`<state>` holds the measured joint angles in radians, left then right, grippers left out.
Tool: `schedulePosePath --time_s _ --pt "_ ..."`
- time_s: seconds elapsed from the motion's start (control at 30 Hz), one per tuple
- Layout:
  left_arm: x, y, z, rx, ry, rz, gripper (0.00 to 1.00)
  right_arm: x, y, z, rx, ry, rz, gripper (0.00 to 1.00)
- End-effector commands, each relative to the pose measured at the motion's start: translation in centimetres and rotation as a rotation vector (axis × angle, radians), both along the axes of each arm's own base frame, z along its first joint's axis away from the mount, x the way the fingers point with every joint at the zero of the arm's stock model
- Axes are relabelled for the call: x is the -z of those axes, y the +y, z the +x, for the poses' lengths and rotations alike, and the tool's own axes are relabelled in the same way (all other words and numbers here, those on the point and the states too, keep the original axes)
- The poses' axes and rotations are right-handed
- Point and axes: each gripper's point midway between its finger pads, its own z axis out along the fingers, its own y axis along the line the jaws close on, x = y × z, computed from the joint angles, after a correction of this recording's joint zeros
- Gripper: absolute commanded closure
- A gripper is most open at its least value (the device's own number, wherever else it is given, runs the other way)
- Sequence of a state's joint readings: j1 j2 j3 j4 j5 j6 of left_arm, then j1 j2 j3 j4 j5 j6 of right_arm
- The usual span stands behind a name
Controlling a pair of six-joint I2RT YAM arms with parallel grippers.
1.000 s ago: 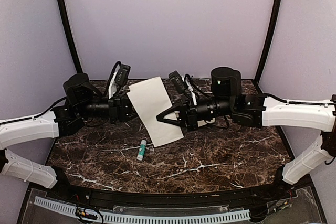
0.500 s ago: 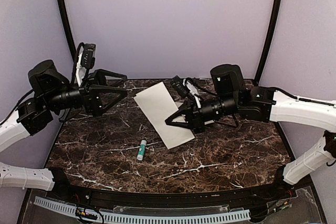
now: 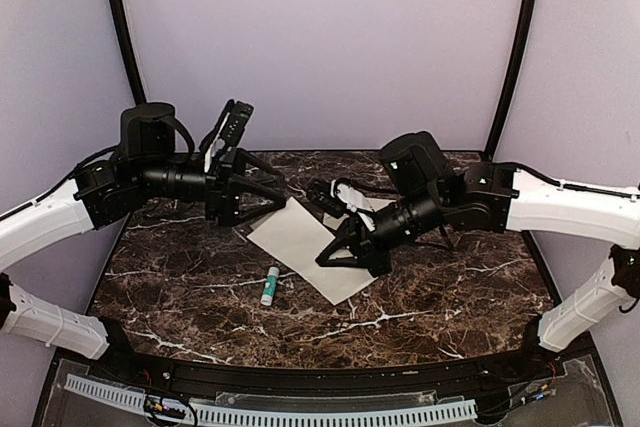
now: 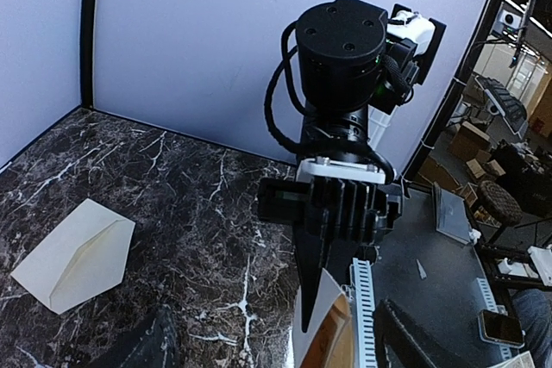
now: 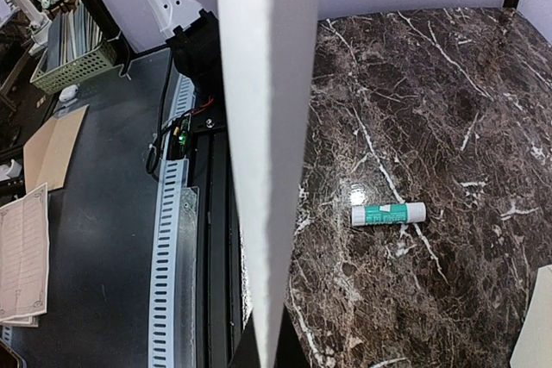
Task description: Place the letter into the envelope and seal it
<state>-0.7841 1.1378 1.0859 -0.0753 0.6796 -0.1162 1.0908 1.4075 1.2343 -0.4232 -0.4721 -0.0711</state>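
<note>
surface: dark marble table (image 3: 430, 297) | lying on it: glue stick (image 3: 270, 286); envelope (image 4: 73, 252)

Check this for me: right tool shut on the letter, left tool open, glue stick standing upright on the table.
One thing is wrong: the glue stick lies on its side on the table, as the top view shows. The rest stands: the right tool is shut on the letter and the left tool is open.
</note>
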Motion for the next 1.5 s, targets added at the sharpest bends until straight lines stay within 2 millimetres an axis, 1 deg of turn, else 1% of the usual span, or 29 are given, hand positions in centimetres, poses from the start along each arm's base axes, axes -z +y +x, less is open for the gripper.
schedulePosePath --time_s 0.0,0.03,0.2,0.27,0.33,0.37,0.4,0.43,0.47,0.5,0.57,0.6,0.7,0.73,0.77,0.8,0.83,0.87,0.9,0.93,0.97,1.0,1.07,1.1,1.13,1.2,1.27,1.37,1.47 --pt "-0.4 -0.1 -2.3 0.128 -0.025 -0.03 0.26 -0.2 0.6 0.5 0.007 -0.038 -0.018 1.0" --pt "-0.5 -0.1 -2.6 0.137 -0.033 -0.039 0.27 -0.1 0.7 0.6 0.008 -0.037 -0.023 1.0" --pt "0.9 -0.4 -3.6 0.173 -0.027 -0.02 0.28 -0.1 1.0 0.8 0.008 -0.035 -0.037 1.0" --pt "1.6 -0.6 -3.5 0.167 -0.021 0.001 0.29 -0.2 1.1 0.6 0.003 -0.035 -0.035 1.0" --pt "2.3 -0.9 -3.1 0.148 -0.014 0.025 0.34 -0.2 1.2 0.7 0.001 -0.036 -0.035 1.0" --pt "2.7 -1.1 -2.8 0.135 -0.008 0.038 0.4 -0.2 1.2 0.6 0.0 -0.035 -0.037 1.0" --pt "2.9 -1.2 -2.7 0.132 -0.006 0.044 0.43 -0.1 1.2 0.6 0.0 -0.033 -0.04 1.0" --pt "3.1 -1.3 -2.5 0.124 -0.005 0.049 0.5 0.0 1.3 0.6 -0.004 -0.032 -0.044 1.0" --pt "3.3 -1.4 -2.4 0.121 -0.005 0.053 0.54 0.0 1.3 0.6 -0.006 -0.032 -0.044 1.0" --pt "3.4 -1.4 -2.2 0.112 -0.005 0.057 0.62 0.1 1.4 0.6 -0.007 -0.032 -0.047 1.0" --pt "3.6 -1.4 -1.9 0.099 -0.006 0.065 0.72 0.1 1.4 0.5 -0.012 -0.032 -0.046 1.0" --pt "3.6 -1.5 -1.9 0.098 -0.008 0.067 0.75 -0.1 1.4 0.5 -0.013 -0.036 -0.039 1.0" --pt "3.4 -1.4 -2.0 0.093 -0.018 0.058 0.97 -0.5 1.4 0.6 -0.008 -0.047 -0.024 1.0" --pt "2.9 -1.3 -2.1 0.094 -0.031 0.042 0.99 -0.6 1.4 0.6 -0.003 -0.054 -0.019 1.0" --pt "2.9 -1.2 -2.1 0.09 -0.027 0.037 1.0 -0.8 1.4 0.8 0.006 -0.063 -0.012 1.0" --pt "2.1 -1.0 -2.2 0.083 -0.047 0.01 1.0 -1.2 1.3 0.9 0.015 -0.07 0.001 1.0" --pt "2.1 -0.9 -2.1 0.068 -0.04 -0.001 1.0 -1.5 1.3 1.2 0.032 -0.082 0.016 1.0" --pt "1.0 -0.7 -2.1 0.055 -0.063 -0.034 1.0 -2.0 1.2 1.5 0.054 -0.096 0.032 0.85" --pt "1.0 -0.5 -1.8 0.024 -0.049 -0.045 1.0 -2.5 1.2 2.0 0.079 -0.109 0.051 0.6" --pt "0.1 -0.3 -1.7 0.005 -0.062 -0.076 1.0 -2.8 1.0 2.4 0.108 -0.12 0.069 0.42" --pt "-0.3 -0.1 -1.1 -0.041 -0.038 -0.092 1.0 -3.2 0.9 2.9 0.141 -0.136 0.091 0.29" --pt "-1.2 0.2 -0.4 -0.088 -0.043 -0.117 1.0 -4.3 0.6 3.7 0.197 -0.157 0.126 0.22" --pt "-2.5 0.6 0.7 -0.17 -0.005 -0.155 1.0 -6.1 -0.1 5.6 0.324 -0.217 0.192 0.14" --pt "-2.8 0.7 1.2 -0.201 0.032 -0.168 1.0 -6.8 -0.8 7.0 0.41 -0.261 0.209 0.12" --pt "-3.3 1.1 2.2 -0.263 0.042 -0.183 1.0 -7.3 -1.4 7.9 0.474 -0.295 0.225 0.11" --pt "-3.6 1.6 3.6 -0.355 0.097 -0.208 1.0 -8.3 -2.6 9.2 0.57 -0.351 0.259 0.08" --pt "-3.6 2.0 4.9 -0.436 0.152 -0.23 1.0 -9.0 -3.3 9.4 0.612 -0.404 0.291 0.02" --pt "-3.0 2.4 6.7 -0.542 0.248 -0.252 1.0 -10.1 -3.5 8.5 0.637 -0.494 0.34 0.01" --pt "-2.9 3.0 8.3 -0.644 0.334 -0.289 1.0 -10.3 -3.4 7.4 0.65 -0.59 0.356 0.01"
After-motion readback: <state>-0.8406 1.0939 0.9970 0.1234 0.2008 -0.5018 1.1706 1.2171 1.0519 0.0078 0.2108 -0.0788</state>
